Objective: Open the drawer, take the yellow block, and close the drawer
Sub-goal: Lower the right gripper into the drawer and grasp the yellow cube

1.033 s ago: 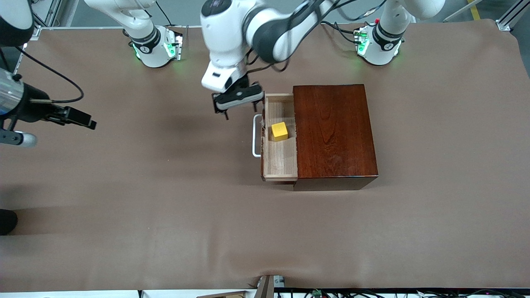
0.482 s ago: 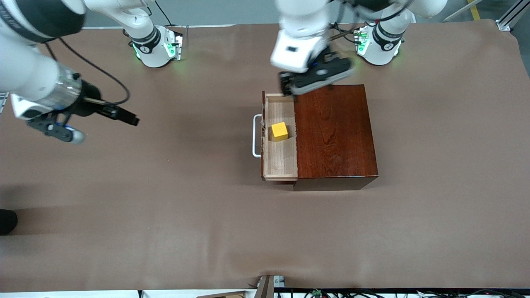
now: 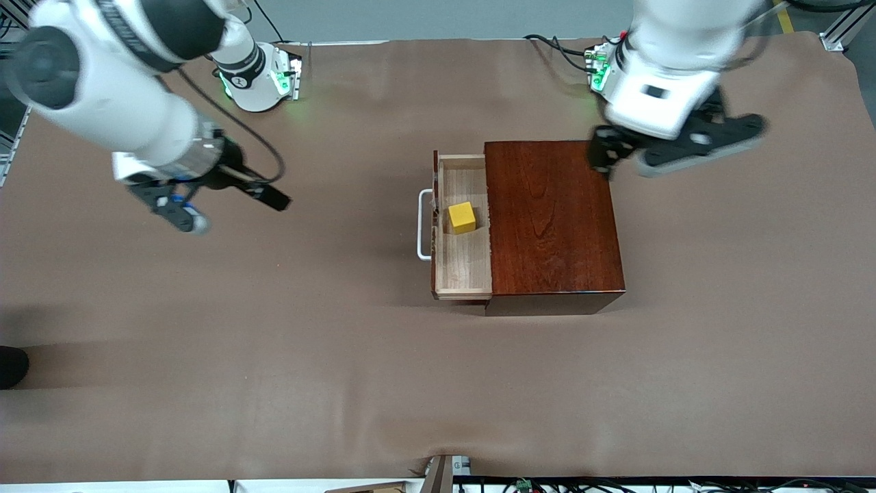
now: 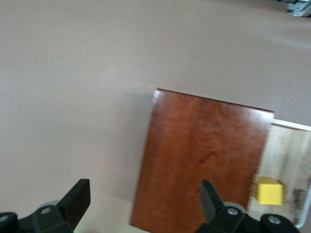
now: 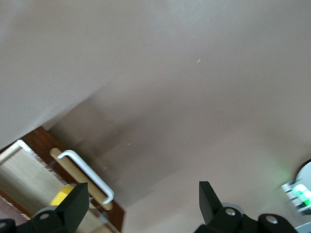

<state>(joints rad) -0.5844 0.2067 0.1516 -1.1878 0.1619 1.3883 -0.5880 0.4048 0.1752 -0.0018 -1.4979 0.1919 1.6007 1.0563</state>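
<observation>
Yellow block (image 3: 462,217): lying in the pulled-out drawer (image 3: 465,274). My right claw (image 3: 226,198), released, over bare surface (image 3: 274,342); left claw (image 3: 674,147) released beside the box. Descend squarely, straddling the cube.

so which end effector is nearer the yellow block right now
Left. The left end effector is up over the table beside the wooden box, open. The right end effector, also open, hangs over bare table toward the right arm's end, farther from the yellow block in the drawer.
</observation>
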